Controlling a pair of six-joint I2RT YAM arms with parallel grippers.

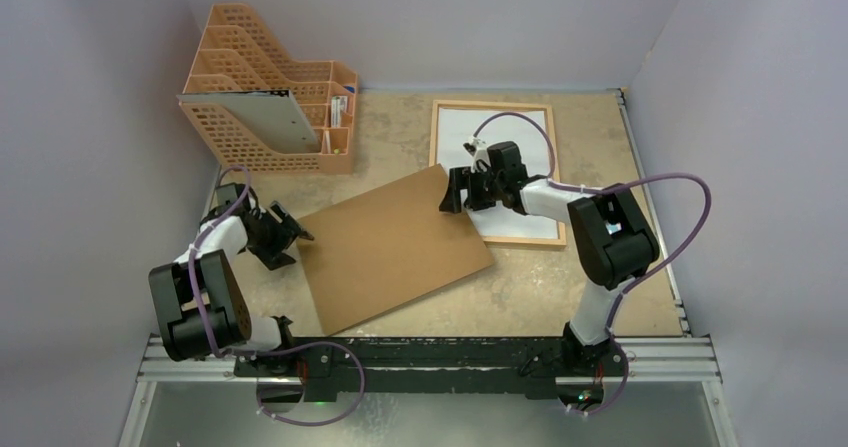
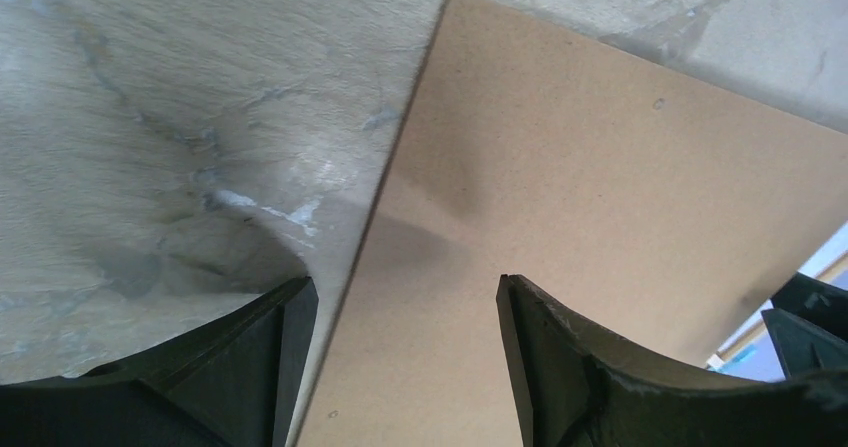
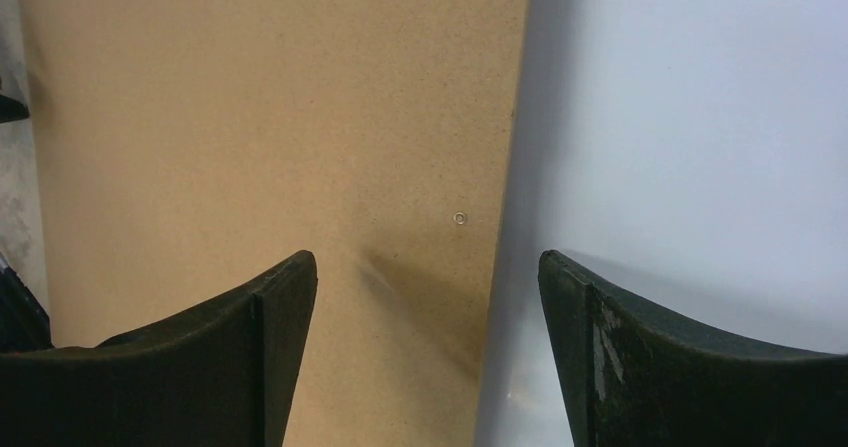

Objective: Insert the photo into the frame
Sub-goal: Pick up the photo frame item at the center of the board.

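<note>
Spread wide, left claw [image 1: 284,235] and right claw [image 1: 452,191] straddle opposite edges of backing board [image 1: 395,247] overlapping frame [image 1: 495,105], presumably for a level two-armed lift.

Our left arm [image 1: 205,297], black blocks joined by white links, folds back at the elbow close to its base, then reaches forward with the wrist turned toward the middle. The left gripper [image 1: 283,232], black and two-fingered, points downward and inward; its curved fingers [image 2: 270,367] stand well apart, clamping nothing. Our right arm [image 1: 612,232], built the same, rises from its base, bends at a bulky black elbow and stretches leftward. The right gripper [image 1: 455,189] tilts down, its fingers [image 3: 250,357] likewise spread wide. A purple cable [image 1: 520,115] loops along each arm.
</note>
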